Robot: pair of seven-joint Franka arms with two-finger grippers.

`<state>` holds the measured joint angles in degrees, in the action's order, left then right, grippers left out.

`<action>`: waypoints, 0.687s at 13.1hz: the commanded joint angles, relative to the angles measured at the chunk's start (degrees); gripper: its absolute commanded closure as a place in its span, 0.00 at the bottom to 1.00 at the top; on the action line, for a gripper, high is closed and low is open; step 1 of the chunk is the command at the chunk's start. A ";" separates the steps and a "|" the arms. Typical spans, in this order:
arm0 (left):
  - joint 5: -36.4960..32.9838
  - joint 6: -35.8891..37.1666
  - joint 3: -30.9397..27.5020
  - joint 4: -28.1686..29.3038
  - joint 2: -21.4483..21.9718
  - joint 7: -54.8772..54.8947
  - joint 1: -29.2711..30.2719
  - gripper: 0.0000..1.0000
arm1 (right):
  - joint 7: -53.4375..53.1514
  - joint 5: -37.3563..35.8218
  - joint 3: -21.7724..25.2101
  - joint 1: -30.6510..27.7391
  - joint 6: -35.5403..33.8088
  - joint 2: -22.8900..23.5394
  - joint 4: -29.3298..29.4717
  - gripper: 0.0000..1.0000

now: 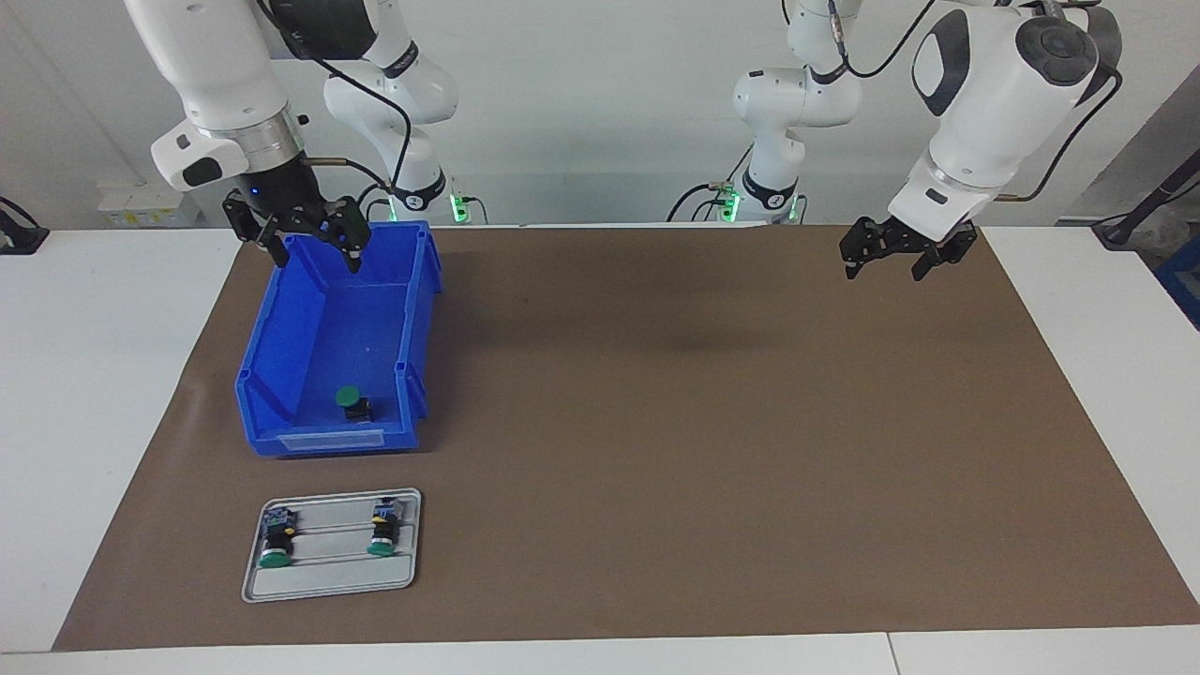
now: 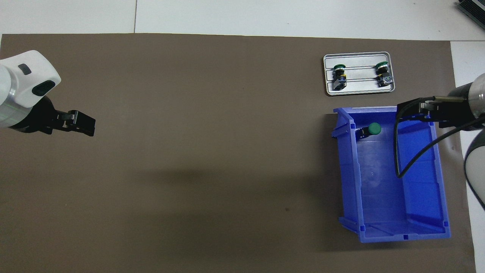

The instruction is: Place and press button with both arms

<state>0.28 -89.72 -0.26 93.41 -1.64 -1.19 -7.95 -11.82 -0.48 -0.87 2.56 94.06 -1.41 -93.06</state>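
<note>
Fig.: two-arm cell w/ brown mat (image 1: pixel 656 422) on white table (image 1: pixel 103 375).

Button (image 1: pixel 351 400): round green mushroom cap on short black body, lying on the floor of the blue bin (image 1: pixel 281 347), at the bin's end farther from the robots, cap tilted up. Overhead view shows it (image 2: pixel 371 129) just beside the bin wall that faces the table's middle; grey-blue end block not discernible here.

Bin: open-topped, long axis running away from robots, at the right arm's end of the table; its low front lip faces the tray (image 1: pixel 330 581). Inside, apart from the button, the floor is bare blue.

Tray: grey, ribbed, farther from robots than the bin, near but not touching it. Holds two more buttons (image 1: pixel 277 539) (image 1: pixel 383 532), side by side, well apart, green caps pointing away from robots.

Right pincer (image 1: pixel 298 239): over the bin's tray-side end, well above rim height, fingers spread wide, holding nothing; well apart from the button. A black cable loops from its wrist above the bin interior.

Left pincer (image 1: pixel 895 253): over the mat at the left arm's end, raised, fingers apart, holding nothing; arm waits.

Open room: the mat from the bin to the left arm's end carries only shadow. Mat edges lie inside the table edges on all sides seen; bin and tray both sit fully on the mat, the tray close to the mat's edge farthest from the robots.
</note>
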 commanded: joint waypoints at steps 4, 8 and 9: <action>-0.81 -1.07 0.17 2.04 1.73 0.23 0.30 0.00 | 1.97 0.48 0.08 -0.71 -0.37 -2.02 -2.74 0.00; -0.81 -1.07 0.17 2.12 1.73 0.23 0.30 0.00 | 6.29 0.40 0.17 -1.15 -0.72 -2.46 -3.88 0.00; -0.81 -1.07 0.17 2.12 1.73 0.23 0.30 0.00 | 6.29 0.40 0.17 -1.24 -0.72 -2.63 -4.14 0.00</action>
<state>0.28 -89.72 -0.26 93.41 -1.64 -1.19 -7.95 -7.22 -0.48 -0.63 1.99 93.47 -1.99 -94.95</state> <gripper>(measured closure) 0.000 0.000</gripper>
